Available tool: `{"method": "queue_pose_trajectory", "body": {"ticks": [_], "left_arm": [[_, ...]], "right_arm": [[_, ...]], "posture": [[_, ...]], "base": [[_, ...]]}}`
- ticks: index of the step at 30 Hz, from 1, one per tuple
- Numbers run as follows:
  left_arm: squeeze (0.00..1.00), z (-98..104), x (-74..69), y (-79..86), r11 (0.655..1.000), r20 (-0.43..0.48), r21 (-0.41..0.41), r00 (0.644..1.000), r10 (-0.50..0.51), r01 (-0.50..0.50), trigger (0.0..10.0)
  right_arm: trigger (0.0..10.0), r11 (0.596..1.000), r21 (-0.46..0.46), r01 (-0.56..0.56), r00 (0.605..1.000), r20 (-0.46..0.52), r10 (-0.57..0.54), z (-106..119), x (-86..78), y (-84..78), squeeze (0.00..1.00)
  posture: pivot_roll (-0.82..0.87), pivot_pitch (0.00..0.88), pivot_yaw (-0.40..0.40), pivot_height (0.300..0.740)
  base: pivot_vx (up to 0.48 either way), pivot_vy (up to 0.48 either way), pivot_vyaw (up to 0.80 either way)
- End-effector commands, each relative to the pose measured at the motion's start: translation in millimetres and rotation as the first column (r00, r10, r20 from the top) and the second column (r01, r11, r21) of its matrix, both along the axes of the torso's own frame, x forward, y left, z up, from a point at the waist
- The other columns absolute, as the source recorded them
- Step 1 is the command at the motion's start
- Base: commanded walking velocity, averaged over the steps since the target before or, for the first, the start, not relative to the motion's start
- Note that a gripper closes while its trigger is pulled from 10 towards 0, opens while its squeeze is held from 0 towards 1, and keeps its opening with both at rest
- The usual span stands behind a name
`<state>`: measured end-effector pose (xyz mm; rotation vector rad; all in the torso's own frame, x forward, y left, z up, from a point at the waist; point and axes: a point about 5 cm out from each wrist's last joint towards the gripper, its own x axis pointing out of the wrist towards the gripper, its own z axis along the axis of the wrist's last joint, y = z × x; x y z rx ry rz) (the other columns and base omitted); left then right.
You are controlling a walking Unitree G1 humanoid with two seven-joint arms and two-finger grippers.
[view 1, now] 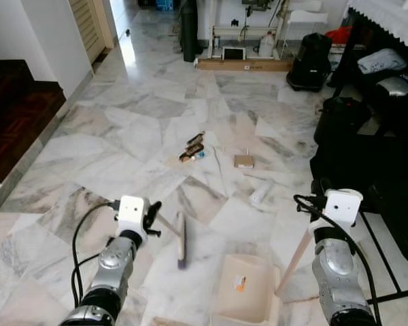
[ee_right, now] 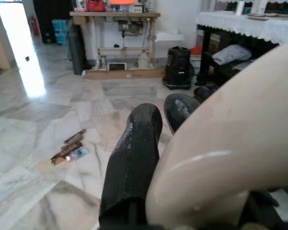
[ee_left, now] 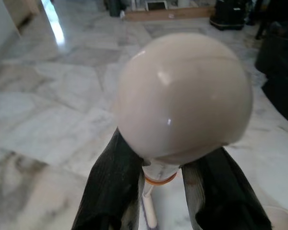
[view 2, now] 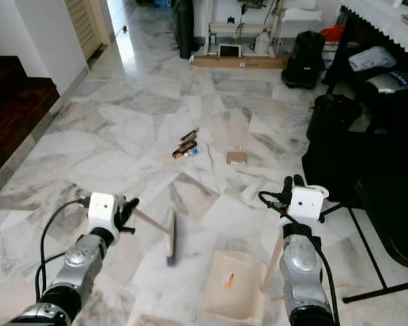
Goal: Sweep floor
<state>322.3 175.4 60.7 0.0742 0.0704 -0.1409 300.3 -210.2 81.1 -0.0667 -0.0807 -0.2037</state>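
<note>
Broom (view 1: 181, 238), dustpan (view 1: 243, 288), perhaps four scraps (view 1: 191, 147).

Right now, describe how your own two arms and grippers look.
Both arms are silver metal with rounded, ribbed joint segments and dark bands. Each wrist carries a white boxy camera housing: left arm, right arm. Black cables loop from each wrist. The left gripper and right gripper each have two long black textured fingers.

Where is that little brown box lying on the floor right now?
In the left eye view, the small brown box lies on the marble floor ahead of the robot, right of the wrapper litter, beyond the dustpan.
</note>
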Motion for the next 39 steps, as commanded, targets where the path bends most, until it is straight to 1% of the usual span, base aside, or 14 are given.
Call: {"method": "queue_pose_trajectory", "body": {"ticks": [1,2,3,5,11,20,27,32,39], "left_arm": [[0.0,21.6,8.4,-2.1,1.0,0.108,-0.007,0.994,-0.001,0.002,10.0],[0.0,21.6,8.4,-2.1,1.0,0.108,-0.007,0.994,-0.001,0.002,10.0],[0.0,27.1,8.8,-1.1,1.0,0.135,-0.002,0.991,0.002,-0.002,10.0],[0.0,32.1,9.8,-1.8,1.0,0.157,0.001,0.988,0.001,-0.002,10.0],[0.0,38.1,12.1,-6.2,1.0,0.171,0.006,0.985,-0.004,0.003,10.0],[0.0,42.0,14.2,-10.2,1.0,0.181,-0.005,0.983,-0.002,0.003,10.0],[0.0,43.7,14.5,-10.5,1.0,0.185,-0.004,0.983,-0.003,0.004,10.0],[0.0,44.5,14.6,-10.7,1.0,0.186,-0.006,0.982,-0.005,0.006,10.0],[0.0,45.7,14.9,-12.2,1.0,0.188,-0.009,0.982,-0.015,0.017,10.0]], "right_arm": [[10.0,1.0,-0.01,0.014,0.999,0.048,-0.014,12.2,2.5,-4.7,0.0],[10.0,1.0,-0.01,0.014,0.999,0.048,-0.014,12.2,2.5,-4.7,0.0],[10.0,1.0,-0.012,0.013,0.999,0.05,-0.013,13.8,3.2,-4.7,0.0],[10.0,1.0,-0.013,0.011,0.999,0.049,-0.011,14.6,3.9,-4.0,0.0],[10.0,1.0,-0.014,0.006,0.999,0.043,-0.005,15.0,4.6,-2.8,0.0],[10.0,1.0,-0.012,0.004,0.999,0.053,-0.004,17.8,5.0,-3.7,0.0],[10.0,1.0,-0.012,0.004,0.999,0.038,-0.004,15.6,4.7,-2.0,0.0],[10.0,1.0,0.007,0.008,1.0,0.025,-0.008,14.2,4.9,-3.0,0.0],[10.0,1.0,0.0,0.006,1.0,0.019,-0.006,13.4,4.9,-3.1,0.0]], "posture": [[-0.15,0.0,0.035,0.74],[-0.15,0.0,0.035,0.74],[-0.14,0.0,0.033,0.74],[-0.13,0.0,0.028,0.74],[-0.13,0.0,0.027,0.74],[-0.14,0.0,0.027,0.74],[-0.14,0.0,0.026,0.74],[-0.14,0.0,0.028,0.74],[-0.14,0.0,0.031,0.74]], "base": [[0.3,0.0,0.0],[0.3,0.0,0.0],[0.3,0.0,0.0],[0.302,0.0,0.0],[0.304,0.0,0.0],[0.304,0.0,0.0],[0.302,0.0,0.0],[0.305,0.0,0.0],[0.304,0.0,-0.8]]}}
